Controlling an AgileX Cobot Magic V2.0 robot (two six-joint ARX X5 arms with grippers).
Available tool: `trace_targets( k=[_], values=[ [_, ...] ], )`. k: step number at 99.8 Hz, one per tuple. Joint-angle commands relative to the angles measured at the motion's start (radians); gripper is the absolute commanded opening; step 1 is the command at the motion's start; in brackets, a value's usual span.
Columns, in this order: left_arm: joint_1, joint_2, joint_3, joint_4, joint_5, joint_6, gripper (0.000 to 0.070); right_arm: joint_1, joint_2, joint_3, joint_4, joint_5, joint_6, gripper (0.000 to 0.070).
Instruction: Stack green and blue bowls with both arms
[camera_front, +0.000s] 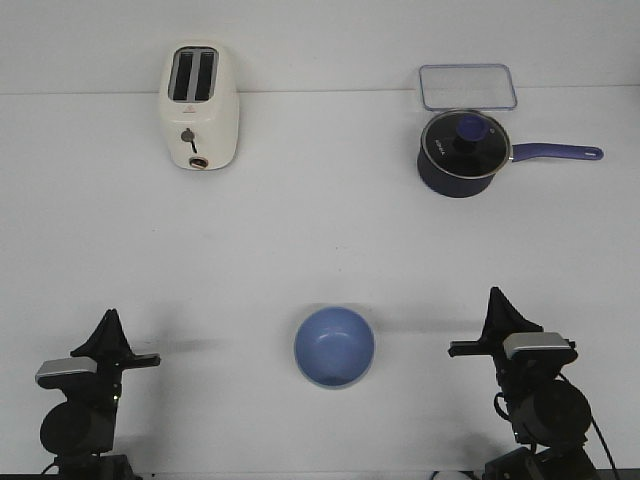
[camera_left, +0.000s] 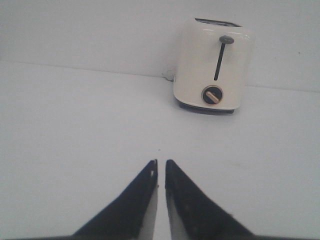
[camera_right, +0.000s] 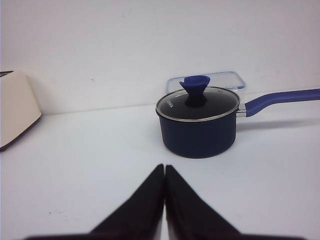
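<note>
The periwinkle blue bowl (camera_front: 334, 347) sits upright on the white table near the front, midway between my two arms. No green bowl shows apart from it in any view. My left gripper (camera_front: 108, 322) rests at the front left, well left of the bowl, empty, with its fingers drawn together to a thin slit in the left wrist view (camera_left: 160, 163). My right gripper (camera_front: 497, 300) rests at the front right, right of the bowl, shut and empty, fingertips touching in the right wrist view (camera_right: 165, 167). The bowl shows in neither wrist view.
A cream toaster (camera_front: 201, 108) stands at the back left, also in the left wrist view (camera_left: 213, 65). A dark navy lidded saucepan (camera_front: 462, 152) with a blue handle stands at the back right, also in the right wrist view (camera_right: 198, 122). A clear container lid (camera_front: 467, 86) lies behind it.
</note>
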Motion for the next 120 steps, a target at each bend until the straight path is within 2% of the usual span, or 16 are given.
trace_targets(
  k=[1,88,109,120],
  values=[
    [0.002,-0.002,-0.02,0.012,0.003,0.016,0.0015,0.002,0.001,0.001,0.01,0.001,-0.008,0.0],
    [0.002,0.0,-0.02,0.012,0.003,0.016,0.0015,0.002,0.001,0.001,0.01,0.002,-0.012,0.0],
    [0.002,0.0,-0.02,0.012,0.003,0.016,0.0015,-0.029,-0.019,-0.024,0.039,-0.006,-0.198,0.0],
    [0.002,0.0,-0.02,0.012,0.003,0.016,0.0015,-0.108,-0.071,-0.079,0.058,-0.112,-0.319,0.0]
  ],
)
